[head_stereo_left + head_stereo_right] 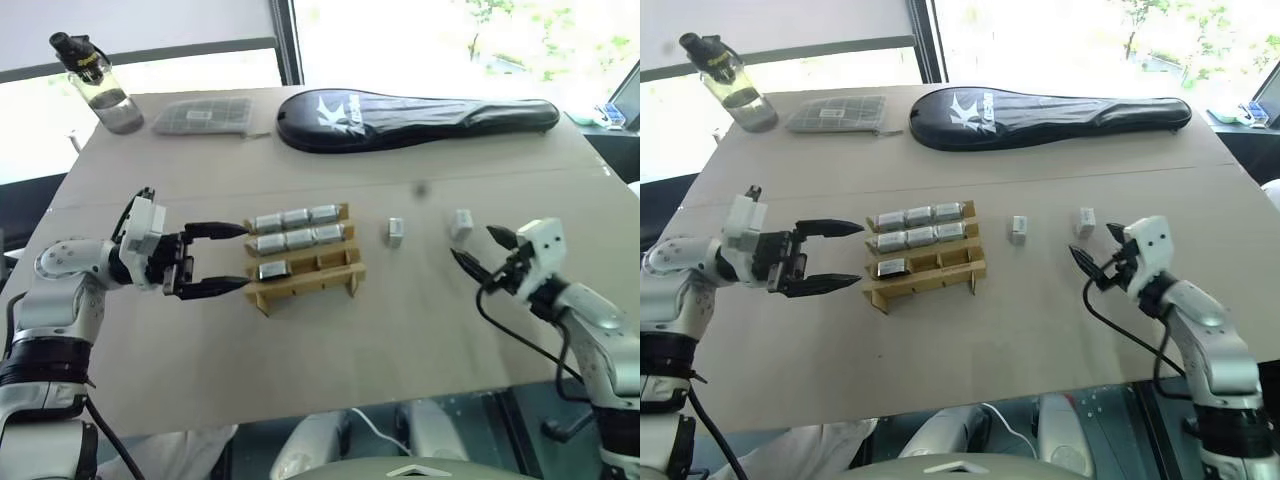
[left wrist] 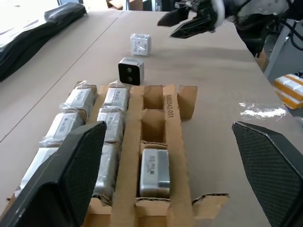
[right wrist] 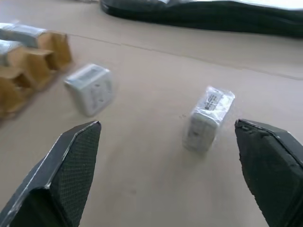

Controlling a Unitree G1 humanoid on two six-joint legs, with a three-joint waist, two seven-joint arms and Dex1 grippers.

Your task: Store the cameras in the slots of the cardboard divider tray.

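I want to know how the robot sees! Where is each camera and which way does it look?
Head eyes: high up, looking down the table at the cardboard divider tray, both arms showing.
Left wrist: behind the open left gripper, looking along the tray.
Right wrist: behind the open right gripper, facing two loose cameras.
Shared: both wrist views catch those loose cameras and the tray.

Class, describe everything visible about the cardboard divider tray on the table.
The cardboard divider tray is tan corrugated card, three parallel rows of three slots with raised dividers. It rests flat on the table. Two rows are full of cameras; the nearest row holds one, leaving two slots empty. Neither gripper touches it.
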